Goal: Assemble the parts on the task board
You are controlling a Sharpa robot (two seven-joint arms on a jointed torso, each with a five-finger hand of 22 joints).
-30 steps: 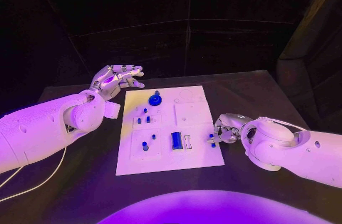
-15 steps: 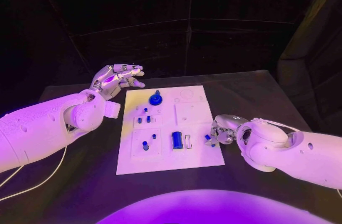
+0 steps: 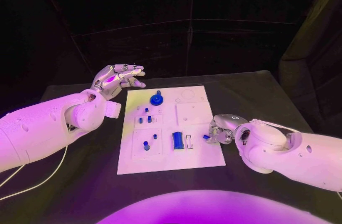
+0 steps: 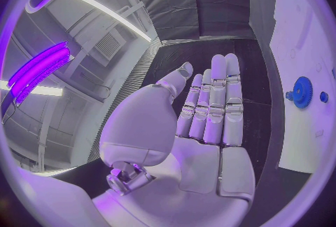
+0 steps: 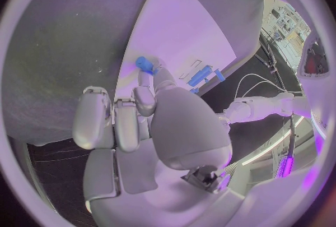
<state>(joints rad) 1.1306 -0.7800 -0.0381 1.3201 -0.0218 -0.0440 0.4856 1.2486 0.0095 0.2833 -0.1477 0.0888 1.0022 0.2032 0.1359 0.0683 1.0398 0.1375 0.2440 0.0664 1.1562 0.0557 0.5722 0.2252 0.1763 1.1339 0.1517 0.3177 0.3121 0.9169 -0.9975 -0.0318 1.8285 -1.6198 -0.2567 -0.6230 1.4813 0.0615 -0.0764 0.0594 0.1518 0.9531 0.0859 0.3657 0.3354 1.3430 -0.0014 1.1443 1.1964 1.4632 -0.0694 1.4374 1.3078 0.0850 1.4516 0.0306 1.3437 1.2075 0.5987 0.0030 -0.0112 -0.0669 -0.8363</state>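
Head view: one white task board (image 3: 192, 155) is seen mid-table on the black table (image 3: 85, 184). On it: one blue gear (image 3: 156, 100), one long blue block (image 3: 176, 139), several small blue pegs, too small to count reliably. One small blue part (image 3: 206, 137) is pinched by the right hand (image 3: 221, 130) at the board's right edge; most of that hand is in plain view. Left hand (image 3: 116, 79) is held off the board's far left corner, fingers loosely apart, nothing held.

Left wrist view: left hand (image 4: 203, 126) is flat, fingers side by side, empty. Gear (image 4: 302, 92) is seen on the board, whole, near the rim.

Right wrist view: blue part (image 5: 145, 64) is pinched at the right hand's (image 5: 140, 120) fingertips, over the board (image 5: 175, 25); its shape is hard to make out.
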